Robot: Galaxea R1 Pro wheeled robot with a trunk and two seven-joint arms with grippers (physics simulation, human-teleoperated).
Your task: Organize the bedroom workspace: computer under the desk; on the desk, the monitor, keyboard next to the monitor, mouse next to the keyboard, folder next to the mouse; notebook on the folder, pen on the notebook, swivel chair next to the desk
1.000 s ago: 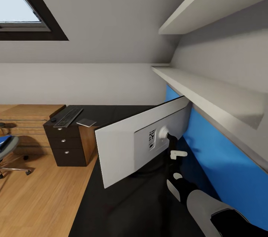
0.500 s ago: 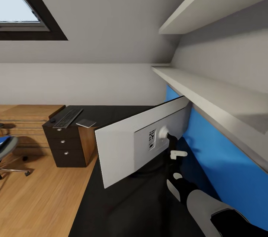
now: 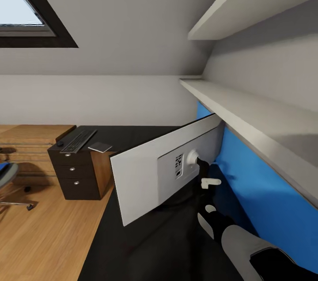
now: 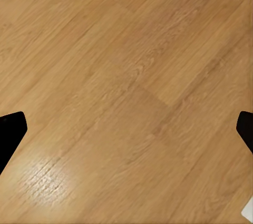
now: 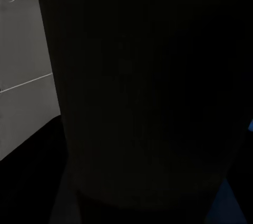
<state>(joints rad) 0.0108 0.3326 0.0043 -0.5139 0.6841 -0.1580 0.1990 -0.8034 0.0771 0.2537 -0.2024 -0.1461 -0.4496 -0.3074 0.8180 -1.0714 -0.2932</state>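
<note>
The monitor (image 3: pixel 150 175) stands on the tabletop (image 3: pixel 145 245) directly before the right tool (image 3: pixel 204 174), whose dark fingers hide any grip.

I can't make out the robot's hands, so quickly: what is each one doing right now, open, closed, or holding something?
Left gripper: open, holding nothing, above the wooden floor.
Right gripper: at the monitor stand behind the screen; cannot tell whether it is shut.

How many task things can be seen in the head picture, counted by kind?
monitor: 1
keyboard: 1
mouse: 1
swivel chair: 1
desk: 1
notebook: 1
folder: 1
Total: 7
</note>
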